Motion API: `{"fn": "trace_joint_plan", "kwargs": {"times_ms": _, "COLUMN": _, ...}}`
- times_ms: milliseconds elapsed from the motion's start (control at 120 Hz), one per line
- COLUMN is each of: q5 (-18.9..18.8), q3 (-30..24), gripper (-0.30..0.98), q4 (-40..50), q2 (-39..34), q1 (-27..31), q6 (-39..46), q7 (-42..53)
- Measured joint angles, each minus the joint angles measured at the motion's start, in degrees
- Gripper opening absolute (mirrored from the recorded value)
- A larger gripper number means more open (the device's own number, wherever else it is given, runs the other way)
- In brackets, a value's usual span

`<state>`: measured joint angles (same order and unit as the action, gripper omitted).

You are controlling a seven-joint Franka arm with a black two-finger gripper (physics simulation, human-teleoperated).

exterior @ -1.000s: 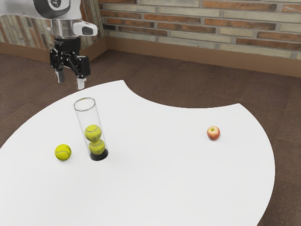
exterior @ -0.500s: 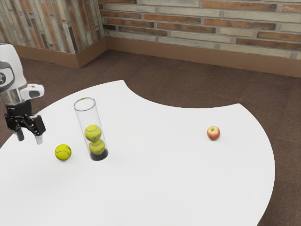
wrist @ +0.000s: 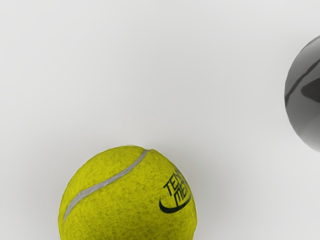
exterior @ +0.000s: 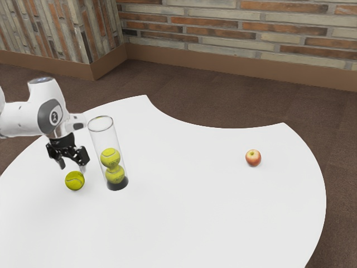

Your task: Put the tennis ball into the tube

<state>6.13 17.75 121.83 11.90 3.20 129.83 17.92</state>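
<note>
White tabletop (exterior: pixel 206 218) bears the loose tennis ball (exterior: pixel 75 181), just beneath my gripper (exterior: pixel 72 166), whose jaws stand apart, empty.

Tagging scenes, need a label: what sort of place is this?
Probably an indoor room, perhaps an office or lounge, rendered in simulation: a multicoloured brick wall with a plain brown baseboard, a dark brown floor, and a smooth white curved-edge table.

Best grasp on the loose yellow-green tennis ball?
Pinch the loose yellow-green tennis ball across its widest part, coming straight down with the black gripper. It's round, so any two opposite sides should do. The clear cylindrical tube stands close beside it, so a descent from above looks safer than a sideways approach.
</note>
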Motion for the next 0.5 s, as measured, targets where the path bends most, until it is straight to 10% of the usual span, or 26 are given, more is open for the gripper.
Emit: {"fn": "trace_joint_plan", "kwargs": {"times_ms": 500, "q5": 4.3, "q3": -0.2, "gripper": 0.67, "q4": 0.2, "q2": 5.7, "q1": 1.9, "q6": 3.1, "q7": 2.4}}
